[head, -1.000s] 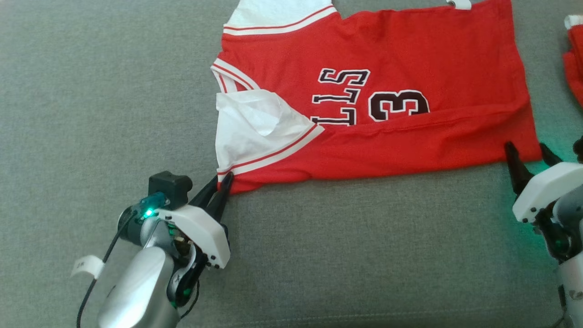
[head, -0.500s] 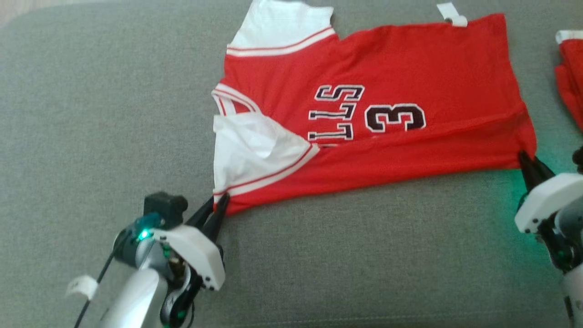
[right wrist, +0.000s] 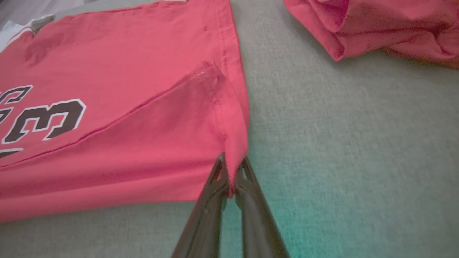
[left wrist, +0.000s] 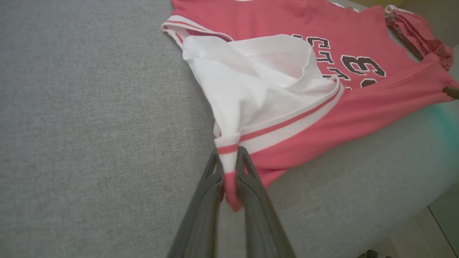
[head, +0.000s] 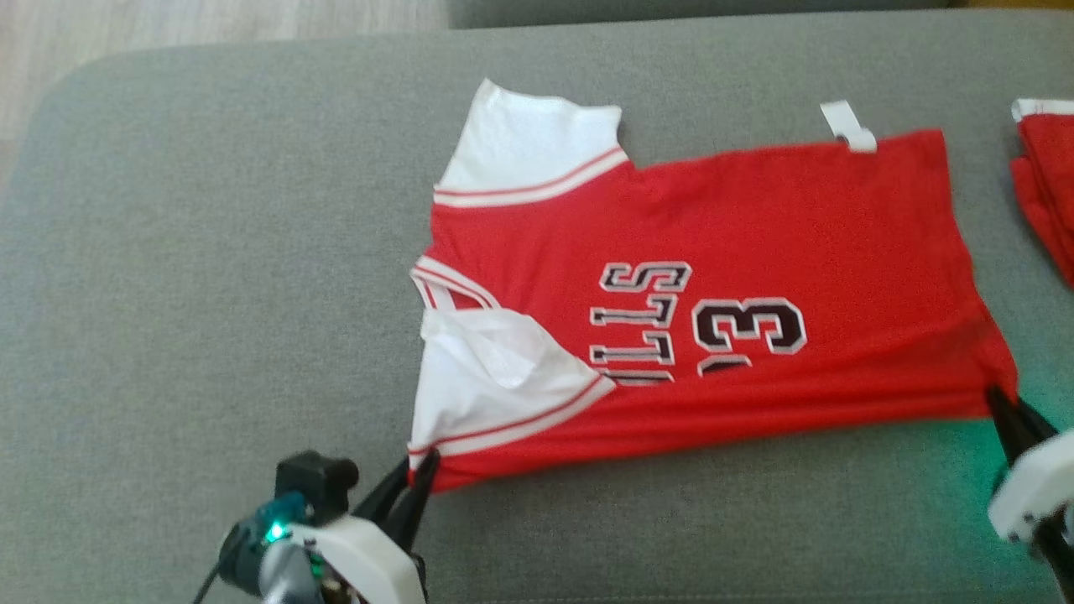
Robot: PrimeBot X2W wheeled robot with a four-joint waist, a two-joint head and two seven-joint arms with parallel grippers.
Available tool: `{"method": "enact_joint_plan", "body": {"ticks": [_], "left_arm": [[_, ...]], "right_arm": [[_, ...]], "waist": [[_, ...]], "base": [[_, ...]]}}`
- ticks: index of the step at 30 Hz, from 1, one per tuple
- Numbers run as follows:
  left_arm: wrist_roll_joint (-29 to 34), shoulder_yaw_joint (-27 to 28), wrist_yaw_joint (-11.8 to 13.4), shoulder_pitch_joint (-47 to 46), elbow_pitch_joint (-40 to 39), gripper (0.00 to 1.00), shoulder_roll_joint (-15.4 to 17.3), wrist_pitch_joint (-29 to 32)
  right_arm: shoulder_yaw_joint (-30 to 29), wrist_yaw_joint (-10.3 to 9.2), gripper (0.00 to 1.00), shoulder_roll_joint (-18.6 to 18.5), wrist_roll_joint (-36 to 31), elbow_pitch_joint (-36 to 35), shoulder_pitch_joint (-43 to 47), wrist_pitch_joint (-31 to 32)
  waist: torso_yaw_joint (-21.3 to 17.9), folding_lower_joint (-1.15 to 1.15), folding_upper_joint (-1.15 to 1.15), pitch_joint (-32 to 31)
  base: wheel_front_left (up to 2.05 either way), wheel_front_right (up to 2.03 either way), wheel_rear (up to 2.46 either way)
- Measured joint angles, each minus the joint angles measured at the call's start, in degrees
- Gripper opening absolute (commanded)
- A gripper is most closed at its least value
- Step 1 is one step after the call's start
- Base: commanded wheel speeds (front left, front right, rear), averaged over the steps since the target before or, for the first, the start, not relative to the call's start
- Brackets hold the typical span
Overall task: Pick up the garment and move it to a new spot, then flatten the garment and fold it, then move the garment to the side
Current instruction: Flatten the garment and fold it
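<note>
Garment (head: 755,210): red jersey with white sleeves and dark lettering, lying spread on a grey cushion (head: 210,252), sleeves toward the robot's left and hem toward its right. Its near long edge is folded over the front and covers part of the lettering and the numeral. Left tool (head: 422,466): fingers pressed together, pinching the striped trim below the near white sleeve (head: 495,377) at the garment's near-left corner. Right tool (head: 1003,398): fingers pressed together, pinching the near-right hem corner, with the red cloth drawn to a point between them. White tag (head: 847,126): at the far hem corner. Second red cloth (head: 1040,193): apart from the garment, on the cushion at the right edge. Pale floor (head: 168,25): beyond the cushion's far-left corner.
</note>
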Motion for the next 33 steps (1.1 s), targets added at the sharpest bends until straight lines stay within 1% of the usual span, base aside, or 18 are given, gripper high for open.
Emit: {"method": "enact_joint_plan", "body": {"ticks": [3, 5, 9, 13, 14, 15, 16, 17, 18, 19, 21, 23, 27, 30, 31, 33], "left_arm": [[0.0, -0.7, -0.1, 2.1, -2.4, 0.00, 0.2, 0.2], [-0.6, -1.5, -0.6, 3.6, -3.3, 0.00, 0.6, 0.1], [-0.6, -2.3, -0.6, 3.7, -3.1, 0.00, 0.8, 1.3], [-0.6, -3.4, -1.8, 3.4, -1.7, 0.00, 0.9, 2.4], [-0.6, -3.7, -2.1, 3.2, -1.2, 0.11, 0.9, 2.7], [-0.8, -3.9, -2.1, 3.0, -0.7, 0.11, 0.8, 2.9], [-1.3, -3.9, -2.1, 2.7, -0.4, 0.30, 0.8, 3.3], [-1.5, -4.0, -2.1, 2.3, -0.1, 0.49, 0.8, 3.6], [-1.6, -4.0, -2.1, 2.1, 0.2, 0.82, 0.8, 3.8], [-1.6, -4.0, -2.0, 2.1, 0.3, 1.00, 0.8, 3.8], [-1.5, -4.0, -1.9, 2.1, 0.3, 1.00, 0.8, 3.5], [-1.4, -3.5, -1.0, 2.1, -0.6, 1.00, 0.9, 2.2], [-0.9, -1.4, 0.0, 1.0, -5.2, 1.00, 1.4, 0.7], [-0.1, 0.2, -0.2, -4.8, -7.4, 1.00, 3.1, 1.5], [0.7, 0.4, -0.9, -7.9, -7.6, 1.00, 4.1, 2.5], [0.9, 1.7, -2.4, -15.0, -7.5, 1.00, 5.1, 4.0]], "right_arm": [[-1.9, 0.00, 0.00, 0.0, 0.0, -2.6, 4.0, 1.5], [-4.1, 0.00, 0.00, 0.1, -0.3, -7.5, 8.9, 4.5], [-5.7, 0.00, 0.00, 0.4, -1.4, -10.0, 10.8, 6.3], [-6.8, 0.00, 0.00, 0.9, -3.0, -11.4, 10.8, 7.5], [-6.9, 0.00, 0.26, 1.2, -3.2, -11.5, 10.8, 7.8], [-6.8, 0.00, 0.26, 1.5, -3.2, -11.6, 10.8, 8.2], [-6.8, 0.00, 0.45, 1.7, -3.2, -11.7, 10.8, 8.3], [-7.0, 0.00, 1.00, 2.0, -3.2, -11.8, 10.8, 8.3], [-7.2, 0.00, 1.00, 2.3, -3.3, -12.1, 10.8, 8.3], [-7.4, 0.00, 1.00, 2.3, -3.7, -12.4, 10.8, 8.3], [-8.0, 0.00, 1.00, 2.3, -4.2, -13.4, 10.8, 8.0], [-8.2, 0.00, 1.00, 2.3, -4.3, -15.1, 10.8, 7.1], [-8.1, 0.00, 1.00, 2.4, -4.9, -18.9, 10.5, 3.3], [-7.2, 0.00, 1.00, 2.9, -4.9, -19.6, 9.4, 1.7], [-6.7, 0.00, 1.00, 3.1, -5.2, -19.5, 8.6, 1.2], [-5.6, 0.00, 1.00, 3.4, -5.5, -19.3, 6.8, 0.2]], "waist": [[0.4, 0.00, 0.00, -0.9], [0.5, 0.00, 0.00, -1.6], [0.2, 0.00, 0.00, -1.4], [0.1, 0.00, 0.00, -1.0], [0.0, 0.00, 0.00, -0.9], [0.0, 0.00, 0.00, -0.8], [-0.1, 0.00, 0.00, -0.8], [-0.1, 0.00, 0.00, -0.9], [-0.1, 0.00, 0.00, -1.0], [-0.1, 0.00, 0.00, -1.1], [-0.3, 0.00, 0.00, -1.4], [-0.5, 0.00, 0.00, -1.7], [-1.1, 0.00, 0.00, -1.8], [-1.3, 0.00, 0.00, -0.9], [-1.4, 0.00, 0.00, -0.5], [-1.6, 0.00, 0.00, 0.7]], "base": [[0.00, 0.00, 0.00], [0.00, 0.00, 0.00], [0.00, 0.00, 0.00], [0.00, 0.00, 0.00], [0.00, 0.00, 0.00], [0.00, 0.00, 0.00], [0.00, 0.00, 0.00], [0.00, 0.00, 0.00], [0.00, 0.00, 0.00], [0.00, 0.00, 0.00], [0.00, 0.00, 0.00], [0.00, 0.00, 0.00], [0.00, 0.00, 0.00], [0.00, 0.00, 0.00], [0.00, 0.00, 0.00], [0.00, 0.00, 0.00]]}}
